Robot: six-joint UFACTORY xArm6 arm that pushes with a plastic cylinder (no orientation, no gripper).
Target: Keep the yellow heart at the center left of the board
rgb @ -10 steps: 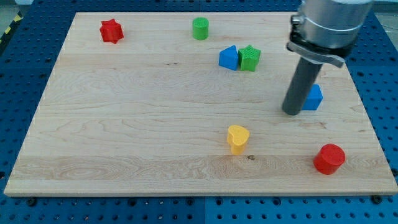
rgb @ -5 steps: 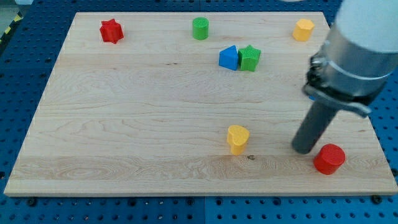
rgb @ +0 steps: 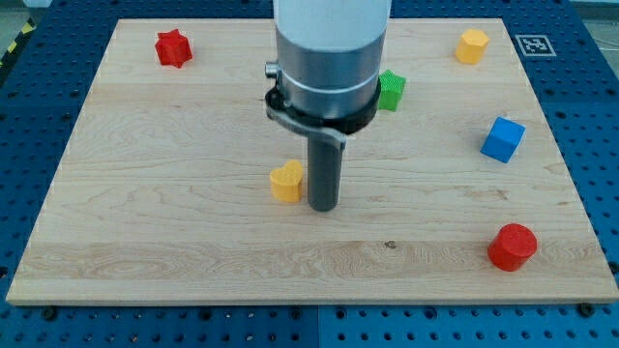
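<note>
The yellow heart (rgb: 286, 181) lies on the wooden board (rgb: 174, 232), a little left of the board's middle and slightly below it. My tip (rgb: 323, 207) stands right against the heart's right side, touching it or nearly so. The arm's grey body hides the blocks behind it near the view's top middle.
A red star (rgb: 173, 47) sits at the top left. A green star (rgb: 391, 90) peeks out right of the arm. A yellow block (rgb: 472, 45) is at the top right, a blue cube (rgb: 503, 139) at the right, a red cylinder (rgb: 512, 246) at the bottom right.
My tip swept from the right side of the board leftward and pushed the yellow heart to the left and slightly up. The arm now hides the green cylinder and the blue block.
</note>
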